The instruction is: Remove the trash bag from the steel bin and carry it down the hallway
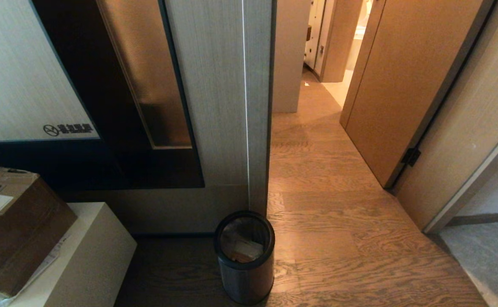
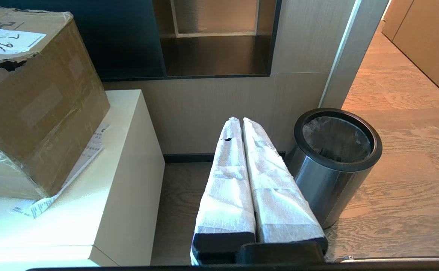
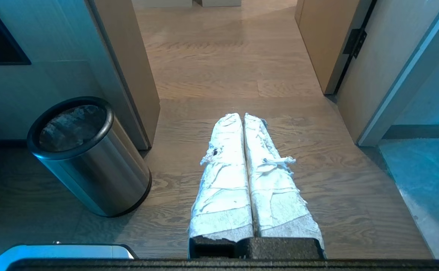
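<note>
Overhead, the head view shows neither arm, only the steel bin (image 1: 244, 256) upright on the wooden floor at a wall corner, with the hallway (image 1: 317, 140) running beyond. Each wrist view shows its own gripper, left gripper (image 2: 238, 122) and right gripper (image 3: 238, 116), white-wrapped fingers pressed together, empty, beside the bin. Inside lies the trash bag (image 1: 243, 245), crinkled, translucent, pale scraps showing through.

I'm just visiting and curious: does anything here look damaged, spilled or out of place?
Nothing is spilled. The steel bin stands upright with the trash bag still inside. The cardboard box on the white cabinet has a torn top edge, and the white wrapping on the right pincer is frayed.
</note>
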Available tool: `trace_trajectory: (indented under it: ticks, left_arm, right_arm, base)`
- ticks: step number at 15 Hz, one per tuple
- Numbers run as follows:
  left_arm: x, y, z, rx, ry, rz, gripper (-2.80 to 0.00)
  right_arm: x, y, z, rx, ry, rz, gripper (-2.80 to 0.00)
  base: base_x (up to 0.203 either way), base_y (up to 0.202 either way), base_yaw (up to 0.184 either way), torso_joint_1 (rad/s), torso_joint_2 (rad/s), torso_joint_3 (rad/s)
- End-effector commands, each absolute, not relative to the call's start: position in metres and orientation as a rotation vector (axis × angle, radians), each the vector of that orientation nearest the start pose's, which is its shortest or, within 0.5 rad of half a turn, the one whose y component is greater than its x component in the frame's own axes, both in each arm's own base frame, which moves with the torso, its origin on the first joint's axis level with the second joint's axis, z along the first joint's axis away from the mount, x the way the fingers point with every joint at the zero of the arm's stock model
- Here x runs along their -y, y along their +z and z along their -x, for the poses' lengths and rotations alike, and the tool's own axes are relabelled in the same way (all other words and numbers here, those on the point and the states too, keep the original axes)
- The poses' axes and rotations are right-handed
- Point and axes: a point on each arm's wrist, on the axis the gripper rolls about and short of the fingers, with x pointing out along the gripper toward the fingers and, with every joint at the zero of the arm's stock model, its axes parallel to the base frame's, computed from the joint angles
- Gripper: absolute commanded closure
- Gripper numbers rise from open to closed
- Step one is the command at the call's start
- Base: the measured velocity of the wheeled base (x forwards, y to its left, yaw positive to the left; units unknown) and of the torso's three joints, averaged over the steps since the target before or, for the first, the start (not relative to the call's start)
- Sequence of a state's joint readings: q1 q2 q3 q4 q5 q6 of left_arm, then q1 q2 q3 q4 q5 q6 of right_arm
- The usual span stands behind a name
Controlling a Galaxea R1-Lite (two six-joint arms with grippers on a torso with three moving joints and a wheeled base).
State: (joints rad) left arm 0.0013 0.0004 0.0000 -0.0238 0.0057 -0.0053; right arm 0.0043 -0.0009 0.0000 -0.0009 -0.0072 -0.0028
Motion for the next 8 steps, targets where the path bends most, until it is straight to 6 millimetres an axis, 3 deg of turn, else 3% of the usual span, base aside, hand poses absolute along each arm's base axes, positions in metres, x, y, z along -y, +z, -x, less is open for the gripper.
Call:
trace_trajectory:
  ticks: [1,8]
  left_arm:
    - [-0.0001,0.0746,0.0219,0.012,0.008,0.005,0.0]
    - [-0.0001,0.0747,0.0219,0.013,0.008,0.005,0.0]
  right_arm:
    - [0.0003,0.0756,0.0228,0.002,-0.003,0.003,0.0]
    - [0.0003,0.0756,0.0228,0.002,-0.003,0.003,0.0]
  base:
    - [0.0,0.0,0.0,0.0,0.0,0.0]
    - [0.0,0.0,0.0,0.0,0.0,0.0]
